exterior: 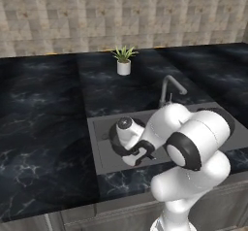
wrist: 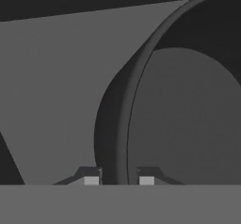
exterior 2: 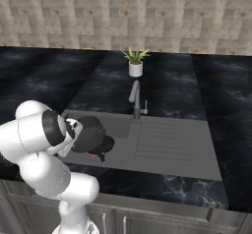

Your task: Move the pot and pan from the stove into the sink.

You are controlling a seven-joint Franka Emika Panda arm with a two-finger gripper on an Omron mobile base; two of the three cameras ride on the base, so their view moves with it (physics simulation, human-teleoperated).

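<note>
Claw pinching pot wall at rim, one finger either side; I judge pot still tilted above sink floor, not yet ready for release.

The black marbled counter runs under a tiled wall and wraps around the grey sink, which is sunk into it. A small potted plant in a white pot stands on the counter behind the sink. The arched grey faucet rises at the sink's back edge, just in front of the plant.
</note>
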